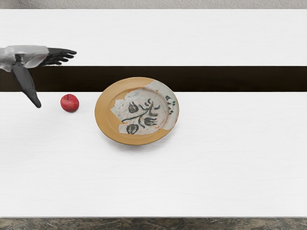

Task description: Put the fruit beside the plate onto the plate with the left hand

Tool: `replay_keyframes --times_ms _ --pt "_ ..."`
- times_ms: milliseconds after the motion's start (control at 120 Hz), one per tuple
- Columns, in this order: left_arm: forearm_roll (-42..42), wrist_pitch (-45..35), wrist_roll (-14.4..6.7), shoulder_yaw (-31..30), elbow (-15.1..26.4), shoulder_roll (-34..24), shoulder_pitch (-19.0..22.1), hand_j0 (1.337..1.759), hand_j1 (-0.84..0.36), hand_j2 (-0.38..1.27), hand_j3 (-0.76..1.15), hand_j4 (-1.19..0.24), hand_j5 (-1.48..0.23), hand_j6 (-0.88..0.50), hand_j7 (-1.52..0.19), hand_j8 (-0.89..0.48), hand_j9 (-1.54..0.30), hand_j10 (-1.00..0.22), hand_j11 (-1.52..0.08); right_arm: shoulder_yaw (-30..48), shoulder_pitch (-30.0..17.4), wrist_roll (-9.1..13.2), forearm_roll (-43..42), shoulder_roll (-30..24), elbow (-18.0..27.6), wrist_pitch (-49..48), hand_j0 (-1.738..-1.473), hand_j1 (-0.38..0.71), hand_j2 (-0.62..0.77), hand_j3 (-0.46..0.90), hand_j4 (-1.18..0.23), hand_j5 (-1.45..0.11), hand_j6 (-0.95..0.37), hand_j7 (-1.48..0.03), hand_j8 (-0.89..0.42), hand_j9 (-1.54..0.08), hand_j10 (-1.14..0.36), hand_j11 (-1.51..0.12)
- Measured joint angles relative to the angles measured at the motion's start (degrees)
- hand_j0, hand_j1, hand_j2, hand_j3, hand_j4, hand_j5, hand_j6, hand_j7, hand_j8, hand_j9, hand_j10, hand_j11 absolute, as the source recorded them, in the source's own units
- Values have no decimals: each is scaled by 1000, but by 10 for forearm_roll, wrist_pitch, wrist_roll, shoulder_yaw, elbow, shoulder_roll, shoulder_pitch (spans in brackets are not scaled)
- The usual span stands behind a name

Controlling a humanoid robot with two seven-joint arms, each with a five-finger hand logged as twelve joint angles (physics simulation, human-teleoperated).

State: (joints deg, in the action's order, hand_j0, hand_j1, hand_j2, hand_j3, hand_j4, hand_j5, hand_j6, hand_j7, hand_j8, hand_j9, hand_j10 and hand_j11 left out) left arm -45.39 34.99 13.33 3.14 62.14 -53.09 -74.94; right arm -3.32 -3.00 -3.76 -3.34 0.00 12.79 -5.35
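Head view: we log apple (69, 103) left of plate (136, 111), untouched; left hand (36, 64), fingers spread, empty, farther left. Approach step; next, lower and grasp.

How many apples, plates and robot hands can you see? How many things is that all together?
red apple: 1
plate: 1
left hand: 1
Total: 3

Apple (69, 103) just left of plate (106, 128), on table (216, 172)
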Motion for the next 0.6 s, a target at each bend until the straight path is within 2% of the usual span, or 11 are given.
replay_keyframes --times_ms 183,217,250,292,375,408,467,500,550,600 --pt "5 0 -1 2 0 -31 -3 1658 349 2 0 -6 -1 -7 0 -6 0 -4 0 -1 0 0 0 0 0 1 -1658 -331 -3 0 -15 -20 -15 -20 -15 -20 -15 -20" --pt "6 0 -11 3 0 -28 -5 1658 349 2 0 -5 -1 -7 0 -6 0 -4 0 -1 1 0 0 0 0 1 -1658 -331 -3 0 -15 -20 -15 -20 -15 -20 -15 -20" --pt "8 0 -30 5 0 -22 -5 1658 349 2 0 -5 -1 -7 0 -6 0 -4 0 -1 0 0 0 0 0 1 -1658 -331 -3 0 -15 -20 -15 -20 -15 -20 -15 -20" --pt "10 0 -66 8 0 -17 -19 1658 349 3 0 -6 -1 -8 -1 -7 0 -5 0 -1 0 0 0 0 0 1 -1658 -331 -3 0 -15 -20 -15 -20 -15 -20 -15 -20" --pt "14 0 -165 12 1 9 -48 1658 349 2 0 -5 -1 -6 0 -6 0 -4 0 -1 0 0 0 0 0 1 -1658 -331 -3 0 -15 -20 -15 -20 -15 -20 -15 -20" --pt "14 0 -215 16 1 20 -48 1658 349 2 0 -5 -1 -6 0 -6 0 -4 0 -1 0 0 0 0 0 1 -1658 -331 -3 0 -15 -20 -15 -20 -15 -20 -15 -20" --pt "15 0 -318 22 1 56 -46 1658 349 1 0 -5 -1 -6 0 -6 0 -4 0 -1 -1 0 0 0 0 1 -1658 -331 -3 0 -15 -20 -15 -20 -15 -20 -15 -20" --pt "14 0 -363 25 1 72 -46 1658 349 1 0 -5 -1 -6 0 -6 0 -4 0 -1 -1 0 0 0 0 1 -1658 -331 -3 0 -15 -20 -15 -20 -15 -20 -15 -20" --pt "10 0 -409 26 1 90 -47 1658 349 1 0 -5 -1 -6 0 -6 0 -4 0 -1 -1 0 0 0 0 1 -1658 -331 -3 0 -15 -20 -15 -20 -15 -20 -15 -20" --pt "4 0 -437 27 2 102 -47 1658 349 1 0 -5 -1 -6 0 -6 0 -4 0 -1 -1 0 0 0 0 1 -1658 -331 -3 0 -15 -20 -15 -20 -15 -20 -15 -20"
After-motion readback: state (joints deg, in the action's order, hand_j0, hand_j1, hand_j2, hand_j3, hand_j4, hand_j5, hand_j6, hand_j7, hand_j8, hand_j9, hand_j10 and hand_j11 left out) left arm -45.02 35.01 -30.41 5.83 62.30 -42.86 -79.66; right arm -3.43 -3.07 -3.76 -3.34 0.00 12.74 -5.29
